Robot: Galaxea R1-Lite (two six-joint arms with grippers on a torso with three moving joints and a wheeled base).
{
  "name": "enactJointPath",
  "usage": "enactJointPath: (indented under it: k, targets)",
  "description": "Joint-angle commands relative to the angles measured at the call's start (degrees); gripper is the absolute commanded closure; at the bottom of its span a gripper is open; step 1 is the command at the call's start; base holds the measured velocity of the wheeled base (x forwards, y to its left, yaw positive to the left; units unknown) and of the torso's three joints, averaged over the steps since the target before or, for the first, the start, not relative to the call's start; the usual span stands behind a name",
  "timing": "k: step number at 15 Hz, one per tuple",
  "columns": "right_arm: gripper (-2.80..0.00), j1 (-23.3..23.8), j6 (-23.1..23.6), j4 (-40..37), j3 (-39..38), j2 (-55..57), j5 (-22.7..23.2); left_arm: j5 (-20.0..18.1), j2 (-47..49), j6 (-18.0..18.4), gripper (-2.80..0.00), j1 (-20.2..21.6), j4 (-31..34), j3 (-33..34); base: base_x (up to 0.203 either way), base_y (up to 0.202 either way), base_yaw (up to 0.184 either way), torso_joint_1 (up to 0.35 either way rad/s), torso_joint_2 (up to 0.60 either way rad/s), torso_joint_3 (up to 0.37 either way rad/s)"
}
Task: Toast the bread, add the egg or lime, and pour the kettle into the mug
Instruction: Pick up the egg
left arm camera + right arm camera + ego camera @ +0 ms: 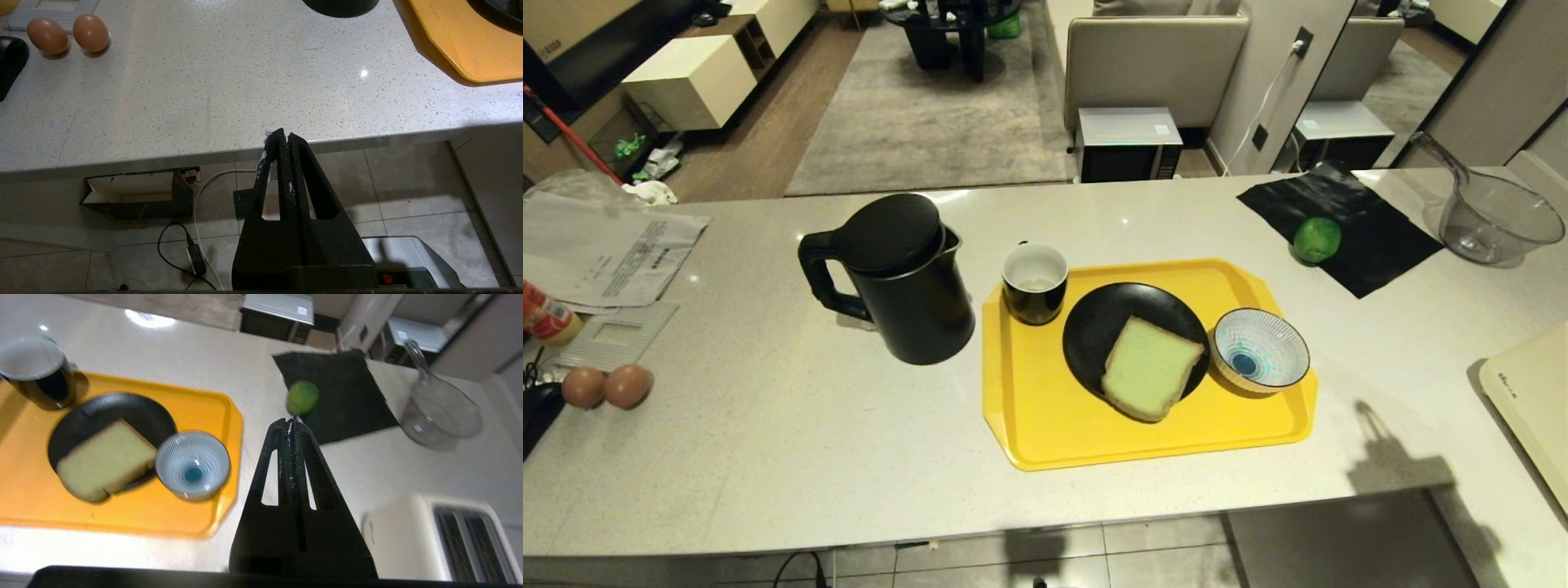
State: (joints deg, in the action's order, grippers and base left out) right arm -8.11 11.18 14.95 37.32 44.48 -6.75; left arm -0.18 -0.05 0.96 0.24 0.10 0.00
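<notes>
The bread (1150, 369) lies on a black plate (1094, 327) on the yellow tray (1045, 425), beside the mug (1035, 282). Left of the tray stands the black kettle (903, 278), lid closed. The lime (1316, 238) rests on a black mat at the back right. Two plain brown eggs (606, 385) lie at the counter's far left. My right gripper (291, 421) is shut and empty, hovering over the counter right of the tray, its tips towards the lime (302, 396). My left gripper (284, 132) is shut and empty, parked at the counter's front edge.
A blue-and-white striped bowl (1260, 349) sits on the tray's right end. A clear glass jug (1494, 216) stands at the back right, and a cream toaster (1531, 400) at the right edge. Papers (605, 245) lie at the far left.
</notes>
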Motion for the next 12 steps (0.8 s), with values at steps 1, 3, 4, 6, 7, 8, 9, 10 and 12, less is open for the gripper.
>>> enactJointPath:
  k: [1, 3, 4, 6, 7, 8, 9, 10, 12]
  targets:
    - [0.00, 3.2, 0.3, -0.8, -7.4, -11.3, -0.1, 0.0, 0.0, 0.0, 0.00, 0.0, 0.0, 0.0, 0.000, 0.000, 0.000, 0.000, 0.00, 0.000]
    - [0.00, 7.3, 0.5, -1.2, -11.9, -16.1, -0.1, 0.0, 0.0, 0.0, 0.00, 0.0, 0.0, 0.0, 0.000, 0.000, 0.000, 0.000, 0.00, 0.000]
    - [0.00, 9.4, 0.5, -1.3, -13.6, -18.2, -0.1, 0.0, 0.0, 0.0, 0.00, 0.0, 0.0, 0.0, 0.000, 0.000, 0.000, 0.000, 0.00, 0.000]
    - [0.00, 11.5, 0.5, -1.3, -17.1, -22.3, -0.1, 0.0, 0.0, 0.0, 0.00, 0.0, 0.0, 0.0, 0.000, 0.000, 0.000, 0.000, 0.00, 0.000]
    - [0.00, 12.3, 0.5, -1.3, -18.7, -24.7, -0.1, 0.0, 0.0, 0.0, 0.00, 0.0, 0.0, 0.0, 0.000, 0.000, 0.000, 0.000, 0.00, 0.000]
    - [0.00, 13.2, 0.5, -1.3, -20.2, -26.8, -0.1, 0.0, 0.0, 0.0, 0.00, 0.0, 0.0, 0.0, 0.000, 0.000, 0.000, 0.000, 0.00, 0.000]
    - [0.00, 14.1, 0.7, -0.8, -22.2, -27.9, -0.1, 0.0, 0.0, 0.0, 0.00, 0.0, 0.0, 0.0, 0.000, 0.000, 0.000, 0.000, 0.00, 0.000]
    - [0.00, 14.3, 1.9, 0.4, -23.2, -27.9, 0.0, 0.0, 0.0, 0.0, 0.00, 0.0, 0.0, 0.0, 0.000, 0.000, 0.000, 0.000, 0.00, 0.000]
    - [0.00, 14.3, 3.2, 3.8, -26.1, -28.0, 0.0, 0.0, 0.0, 0.0, 0.00, 0.0, 0.0, 0.0, 0.000, 0.000, 0.000, 0.000, 0.00, 0.000]
